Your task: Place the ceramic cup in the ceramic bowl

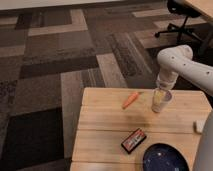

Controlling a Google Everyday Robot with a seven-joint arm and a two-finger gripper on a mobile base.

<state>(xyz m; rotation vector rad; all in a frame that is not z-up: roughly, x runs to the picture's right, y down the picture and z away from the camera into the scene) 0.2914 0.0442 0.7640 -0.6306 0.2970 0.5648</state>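
You are looking at an office: grey-and-brown carpet tiles (60, 55) cover the floor, a black swivel chair (181, 20) on castors stands by a desk (202, 6) far right, and a white robot arm (175, 57) has its tool (161, 90) closed on a cup (160, 103) on a wooden bench (105, 120).

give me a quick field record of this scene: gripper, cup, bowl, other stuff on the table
gripper: two-finger gripper, shut on the cup's rim, at the table's far right
cup: small pale ceramic cup, upright on the light wooden table
bowl: shallow dark navy ceramic bowl, empty, at the near edge, apart from the cup
other items: orange carrot left of the cup; black-and-red rectangular packet left of the bowl
task state: cup not yet in bowl
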